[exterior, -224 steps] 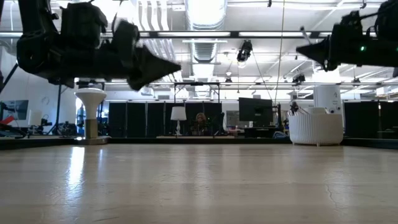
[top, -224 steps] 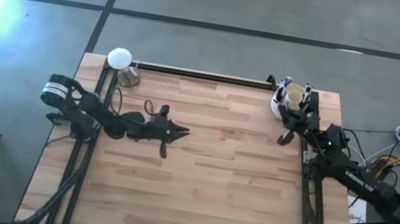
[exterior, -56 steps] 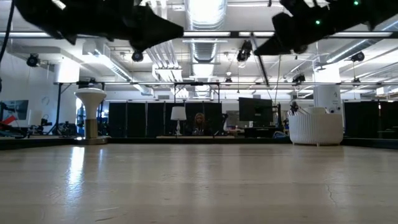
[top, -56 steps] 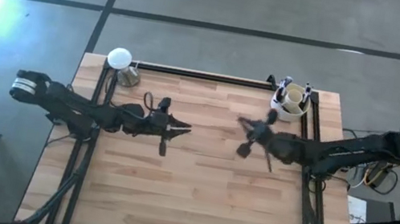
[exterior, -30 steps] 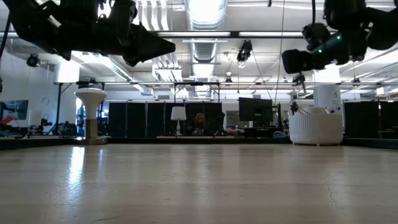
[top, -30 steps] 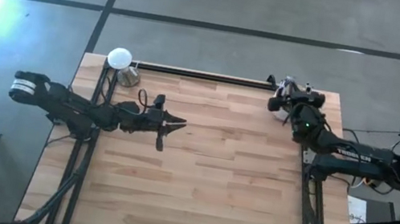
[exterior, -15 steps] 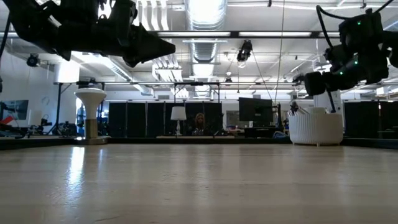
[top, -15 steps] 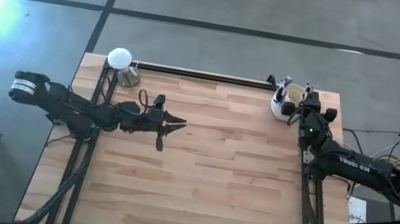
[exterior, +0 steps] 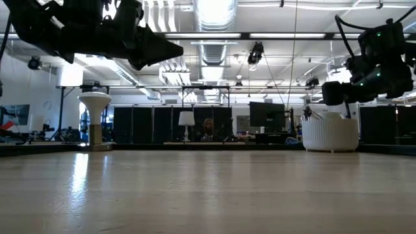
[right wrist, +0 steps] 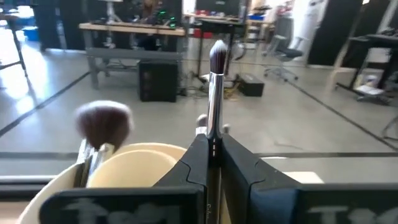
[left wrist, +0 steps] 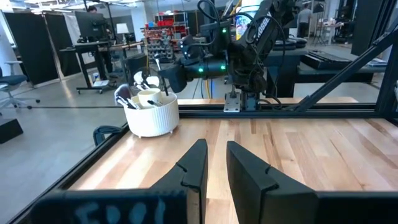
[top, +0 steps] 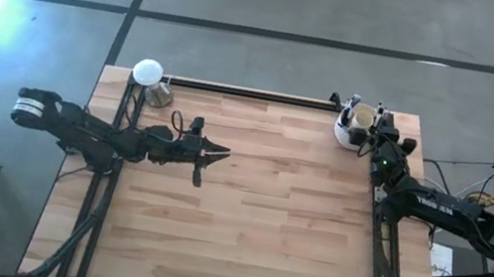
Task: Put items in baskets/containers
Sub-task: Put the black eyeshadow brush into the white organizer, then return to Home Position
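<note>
The cream-white cup (top: 350,126) stands at the table's far right corner with several brushes upright in it, one with a fluffy head (right wrist: 104,124). My right gripper (top: 368,137) sits level right beside the cup, on its right-hand side, shut on a thin brush (right wrist: 217,81) with a dark bristle tip. In the low view the right gripper (exterior: 325,93) hangs just above the cup (exterior: 330,133). My left gripper (top: 224,154) waits level above the table's left half. Its fingers (left wrist: 216,149) stand narrowly open with nothing between them. My right gripper pinches the brush between its two fingers on the shaft just below the silver ferrule (right wrist: 214,134). The fingers lie level and cross the brush. The brush stands upright with its bristles up, close to the cup's rim (right wrist: 137,152). The fingers hide its lower end.
A flat white disc on a silvery-grey stand (top: 149,77) occupies the far left corner. A black rail (top: 245,92) runs along the far edge. The wooden tabletop (top: 262,232) lies bare between the arms and toward the near edge.
My right gripper, now shut on the brush, has come down from over the cup and drawn back toward the table's right edge, swinging round so it now points at the far edge beside the cup.
</note>
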Robot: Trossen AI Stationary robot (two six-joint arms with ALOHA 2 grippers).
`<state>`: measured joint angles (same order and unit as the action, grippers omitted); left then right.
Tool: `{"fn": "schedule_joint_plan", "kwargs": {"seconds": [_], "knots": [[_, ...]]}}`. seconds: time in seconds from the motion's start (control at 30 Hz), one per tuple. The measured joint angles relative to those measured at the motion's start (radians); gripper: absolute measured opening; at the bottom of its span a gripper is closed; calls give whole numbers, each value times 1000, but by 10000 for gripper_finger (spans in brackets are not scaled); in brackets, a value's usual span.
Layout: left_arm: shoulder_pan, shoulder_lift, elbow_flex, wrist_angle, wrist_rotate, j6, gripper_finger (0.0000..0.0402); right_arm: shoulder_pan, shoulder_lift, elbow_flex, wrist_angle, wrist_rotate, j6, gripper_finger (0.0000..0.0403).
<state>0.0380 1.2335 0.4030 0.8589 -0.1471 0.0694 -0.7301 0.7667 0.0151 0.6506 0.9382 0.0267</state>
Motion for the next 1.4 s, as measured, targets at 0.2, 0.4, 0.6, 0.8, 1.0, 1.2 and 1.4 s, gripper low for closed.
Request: {"fn": "schedule_joint_plan", "kwargs": {"seconds": [0.2, 0.4, 0.6, 0.8, 1.0, 1.2, 1.4], "knots": [[0, 0, 0, -2, 0, -1, 55, -32, 41, 1, -12, -49, 64, 31], [16, 0, 0, -2, 2, -14, 54, -37, 73, 1, -11, -48, 87, 81], [99, 0, 0, -40, 83, -90, 29, -37, 72, 2, -34, -48, 96, 119], [171, -26, 0, -85, 125, -95, 3, -33, 47, 53, -226, -78, 125, 137], [189, -94, -25, -146, 133, -70, 1, -29, -16, 145, -514, -180, 198, 109], [195, -190, -156, -102, 131, -71, 0, 69, -82, 129, -542, -207, 216, 31], [198, -320, -283, -60, 130, -72, 0, 265, -134, 93, -543, -207, 242, 9]]}}
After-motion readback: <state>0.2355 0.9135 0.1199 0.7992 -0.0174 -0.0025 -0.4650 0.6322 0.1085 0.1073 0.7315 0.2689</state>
